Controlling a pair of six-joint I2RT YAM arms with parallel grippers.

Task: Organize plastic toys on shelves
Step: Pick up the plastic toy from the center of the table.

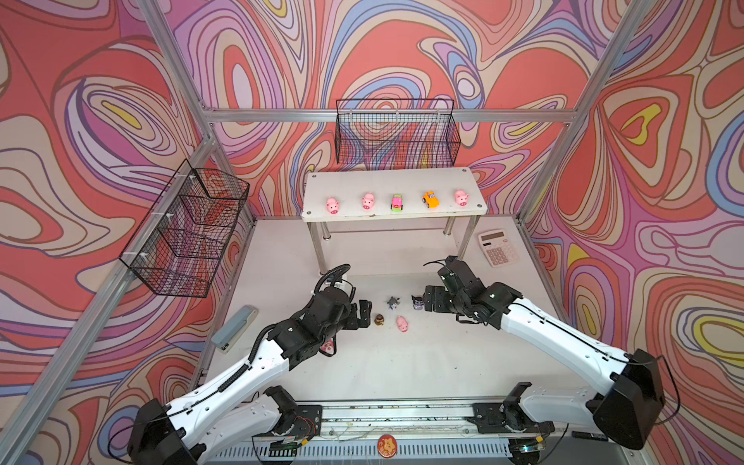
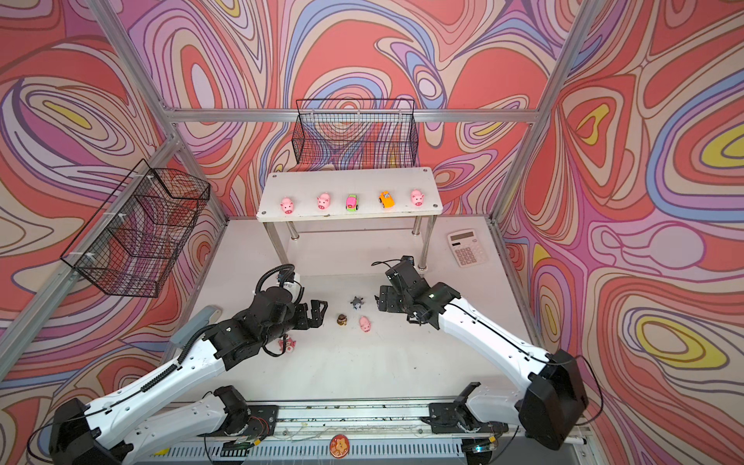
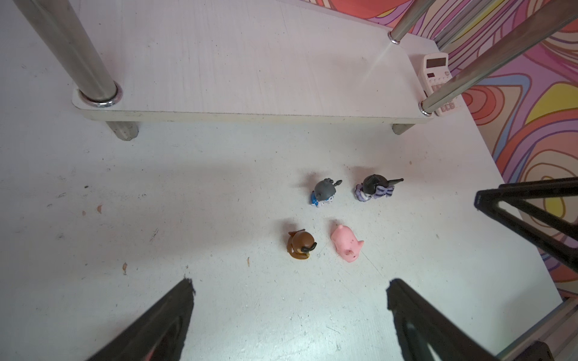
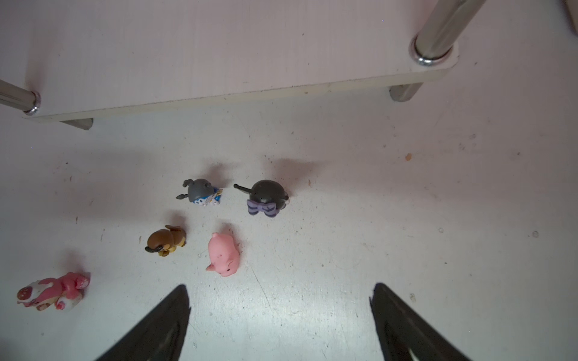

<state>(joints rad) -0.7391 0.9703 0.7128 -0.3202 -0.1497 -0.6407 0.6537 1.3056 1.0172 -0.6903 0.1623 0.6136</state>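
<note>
The shelves (image 1: 396, 179) stand at the back; the top board carries three pink pigs (image 1: 332, 205), a pink-green car (image 1: 397, 202) and an orange car (image 1: 430, 199). The lower board (image 3: 250, 62) is bare. On the table in front lie a grey figurine (image 1: 393, 302), a dark horned figurine (image 1: 418, 302), a brown figurine (image 1: 379, 320) and a pink pig (image 1: 402, 323). A pink bear (image 4: 53, 290) lies partly under my left arm. My left gripper (image 1: 364, 312) is open just left of the brown figurine. My right gripper (image 1: 428, 298) is open beside the dark figurine.
A pink-keyed calculator (image 1: 498, 247) lies right of the shelves. A grey stapler (image 1: 234, 328) sits at the table's left edge. Black wire baskets hang on the back wall (image 1: 396, 133) and the left wall (image 1: 189, 229).
</note>
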